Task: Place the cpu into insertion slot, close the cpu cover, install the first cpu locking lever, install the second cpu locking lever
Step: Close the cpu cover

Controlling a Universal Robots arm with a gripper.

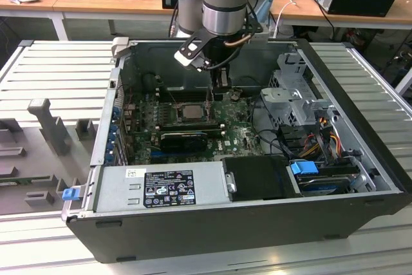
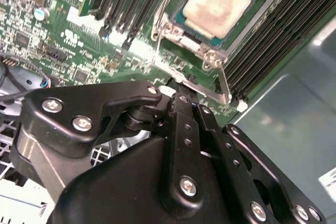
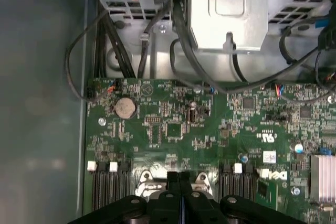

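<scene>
The cpu lies flat in the insertion slot on the green motherboard, its dull pale top bare, with the cpu cover still open. The silver cover frame stands raised beside the chip. My gripper hangs inside the case just beyond the socket's far edge, on the exterior view's right of the chip. Its black fingers are pressed together with nothing seen between them. The gripper's tip sits right at the raised cpu cover at the socket's edge.
Long black memory slots flank the socket. A metal drive cage with cables stands at the exterior view's right, and the power supply at the front. A coin battery and a heatsink sit on the board.
</scene>
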